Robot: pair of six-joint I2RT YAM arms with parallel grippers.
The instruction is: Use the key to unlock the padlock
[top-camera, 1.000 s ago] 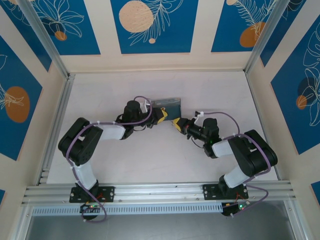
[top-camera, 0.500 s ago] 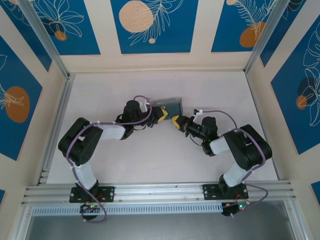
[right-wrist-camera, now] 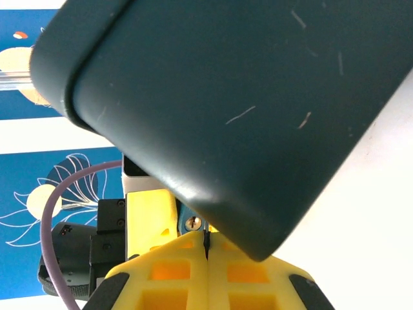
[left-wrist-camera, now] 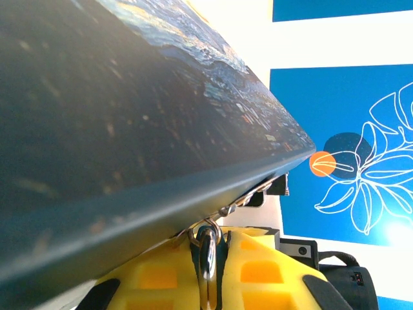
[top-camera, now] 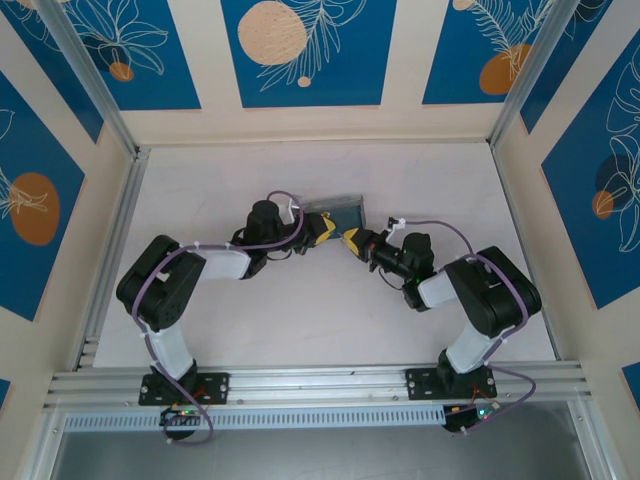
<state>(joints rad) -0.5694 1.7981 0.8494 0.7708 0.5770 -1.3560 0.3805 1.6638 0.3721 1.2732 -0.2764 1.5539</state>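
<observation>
Near the middle of the tabletop [top-camera: 250, 320] the two end effectors meet tip to tip just below the near edge of the dark, swirl-painted box [top-camera: 338, 210]. In the top view the left end effector [top-camera: 324, 231] reaches in from 9 o'clock and the right end effector [top-camera: 351, 243] from about 4 o'clock. The box lies at 12 o'clock of the spot where they meet.

In the left wrist view the left end effector's yellow fingers [left-wrist-camera: 258, 271] are drawn almost together, with only a narrow slit between them. In that slit sits the padlock [left-wrist-camera: 207, 257]. Its metal loop rises toward 12 o'clock and hooks into the small fitting under the box's edge. The box's dark side runs across the upper left of that view, right above the fingertips.

In the right wrist view the right end effector's fingers are pressed fully together. They pinch the key [right-wrist-camera: 206, 240], of which only a thin dark tip stands out at 12 o'clock between the pads. The padlock's teal-blue body and its round keyhole [right-wrist-camera: 191, 224] sit just beside that tip, at about 11 o'clock from it. The tip is close to the hole but not in it. The box's rounded corner hangs over both from 1 o'clock. The left end effector's yellow finger [right-wrist-camera: 153, 219] sits against the padlock at 9 o'clock.
</observation>
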